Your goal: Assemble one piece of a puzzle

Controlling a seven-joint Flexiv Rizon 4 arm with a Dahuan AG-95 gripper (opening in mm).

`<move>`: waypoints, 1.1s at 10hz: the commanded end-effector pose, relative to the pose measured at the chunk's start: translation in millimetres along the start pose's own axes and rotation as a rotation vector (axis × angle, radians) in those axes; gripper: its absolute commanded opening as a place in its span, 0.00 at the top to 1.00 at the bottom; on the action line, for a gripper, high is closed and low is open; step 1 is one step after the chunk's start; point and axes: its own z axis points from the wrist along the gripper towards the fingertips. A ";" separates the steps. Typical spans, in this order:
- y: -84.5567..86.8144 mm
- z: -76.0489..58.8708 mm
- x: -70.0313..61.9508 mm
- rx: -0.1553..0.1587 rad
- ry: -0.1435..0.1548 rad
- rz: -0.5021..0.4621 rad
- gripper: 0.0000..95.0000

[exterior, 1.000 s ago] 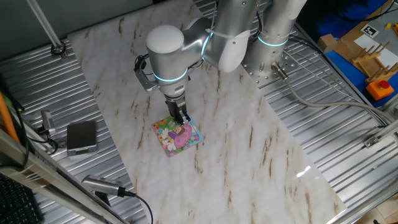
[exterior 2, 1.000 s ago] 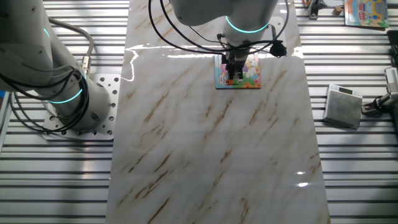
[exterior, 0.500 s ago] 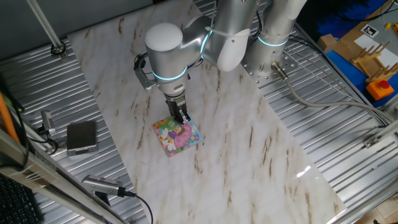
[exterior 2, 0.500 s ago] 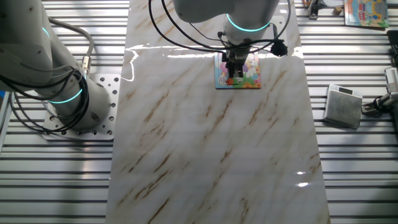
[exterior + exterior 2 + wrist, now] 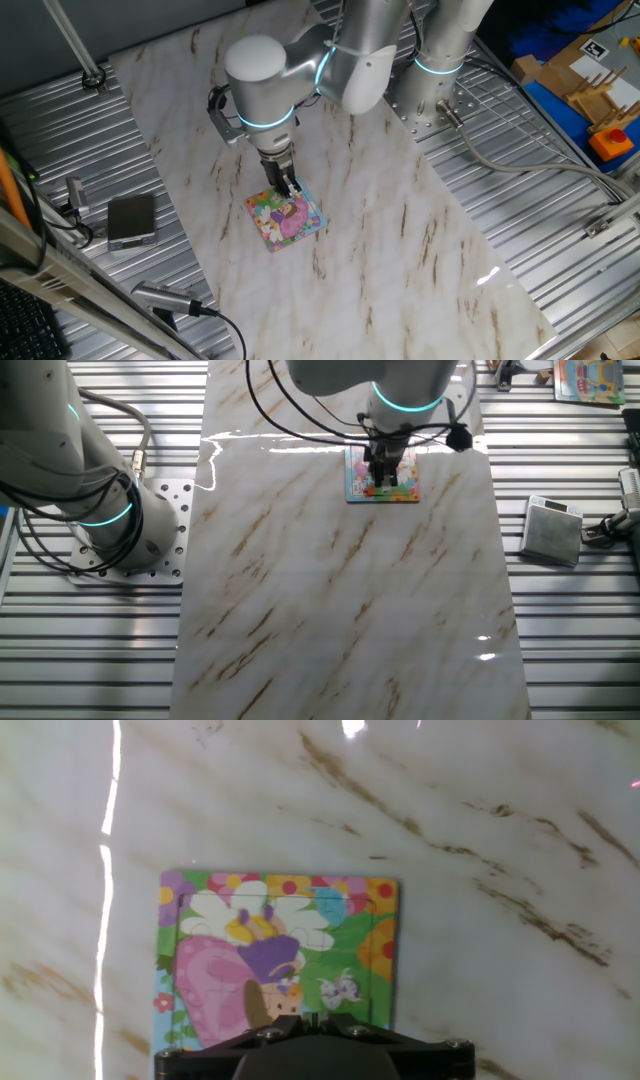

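One puzzle (image 5: 278, 960) lies flat on the marble surface (image 5: 380, 230), no gap showing in its picture, so the piece looks seated. Hand (image 5: 289, 188) hangs low over the puzzle's edge; gripper is closed. Withdrawal likely remains.

- Puzzle (image 5: 280, 960): small flat square jigsaw lying flat on the marble surface (image 5: 500, 840), showing a pink and purple cartoon figure, white flower, green and orange patches.
- Separate piece: cannot be made out.
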 end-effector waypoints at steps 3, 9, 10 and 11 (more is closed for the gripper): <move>-11.9 1.4 -1.0 0.001 -0.001 -0.023 1.00; -25.5 1.8 -5.6 0.001 -0.001 -0.045 1.00; -28.0 1.4 -6.6 0.002 -0.001 -0.048 1.00; -29.6 1.7 -6.9 0.001 -0.001 -0.049 1.00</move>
